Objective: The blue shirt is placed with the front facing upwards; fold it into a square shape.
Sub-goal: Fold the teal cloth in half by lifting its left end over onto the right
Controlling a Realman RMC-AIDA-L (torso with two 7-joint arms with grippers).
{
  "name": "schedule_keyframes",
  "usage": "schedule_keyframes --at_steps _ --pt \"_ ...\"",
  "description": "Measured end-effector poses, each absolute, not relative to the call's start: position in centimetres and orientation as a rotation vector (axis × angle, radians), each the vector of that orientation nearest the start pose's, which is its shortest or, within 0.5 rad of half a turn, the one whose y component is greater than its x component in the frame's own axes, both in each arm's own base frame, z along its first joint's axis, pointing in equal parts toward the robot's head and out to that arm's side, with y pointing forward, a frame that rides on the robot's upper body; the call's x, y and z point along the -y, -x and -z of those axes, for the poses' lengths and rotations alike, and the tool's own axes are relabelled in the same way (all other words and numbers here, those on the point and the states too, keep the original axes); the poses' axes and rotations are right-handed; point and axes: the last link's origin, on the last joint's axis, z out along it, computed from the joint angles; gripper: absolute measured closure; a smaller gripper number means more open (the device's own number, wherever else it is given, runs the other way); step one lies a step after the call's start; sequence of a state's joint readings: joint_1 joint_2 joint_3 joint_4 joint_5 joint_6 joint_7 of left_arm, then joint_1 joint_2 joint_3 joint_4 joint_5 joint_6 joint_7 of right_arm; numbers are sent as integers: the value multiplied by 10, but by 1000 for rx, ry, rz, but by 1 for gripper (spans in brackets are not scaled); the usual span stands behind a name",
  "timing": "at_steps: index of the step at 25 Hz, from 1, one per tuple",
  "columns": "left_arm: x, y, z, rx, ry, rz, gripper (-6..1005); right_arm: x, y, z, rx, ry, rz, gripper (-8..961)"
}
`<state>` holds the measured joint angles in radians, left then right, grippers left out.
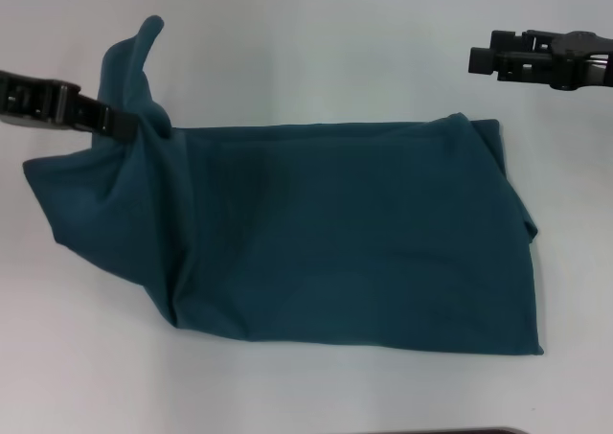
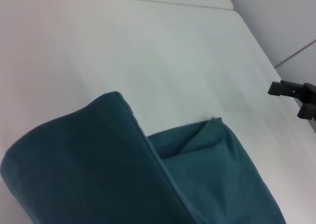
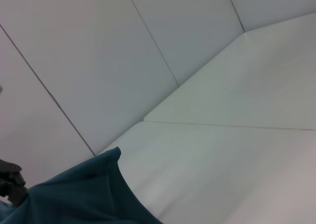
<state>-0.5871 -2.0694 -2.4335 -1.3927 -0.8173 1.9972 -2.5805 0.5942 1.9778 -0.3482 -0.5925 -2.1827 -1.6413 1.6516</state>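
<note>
The blue shirt (image 1: 354, 233) lies on the white table (image 1: 306, 41) as a long folded band with a plain side up; no lettering shows. My left gripper (image 1: 129, 125) is shut on the shirt's left end and holds it lifted, so a flap of cloth stands up above the fingers. The raised fold takes up much of the lower part of the left wrist view (image 2: 98, 174) and shows low in the right wrist view (image 3: 79, 199). My right gripper (image 1: 476, 58) hovers off the cloth, beyond the shirt's far right corner, with nothing in it.
The shirt's right end lies flat with a small loose fold at its far right corner (image 1: 479, 127). A dark edge (image 1: 441, 431) shows at the table's near side. White wall panels (image 3: 98, 51) stand behind the table.
</note>
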Motion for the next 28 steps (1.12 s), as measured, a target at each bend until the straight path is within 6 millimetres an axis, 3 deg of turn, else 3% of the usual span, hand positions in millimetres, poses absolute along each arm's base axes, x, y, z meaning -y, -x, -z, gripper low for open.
schedule_keyframes --at_steps 10,17,28 --pt "-326 189 -97 1547 2544 183 984 -346 -286 -58 -1048 2528 -797 96" --pt "-322 193 -96 1547 2555 182 984 -346 -287 -58 -1049 2527 -792 99" --pt "-312 185 -95 1510 2663 281 983 -345 -286 -58 -1056 2527 -796 101"
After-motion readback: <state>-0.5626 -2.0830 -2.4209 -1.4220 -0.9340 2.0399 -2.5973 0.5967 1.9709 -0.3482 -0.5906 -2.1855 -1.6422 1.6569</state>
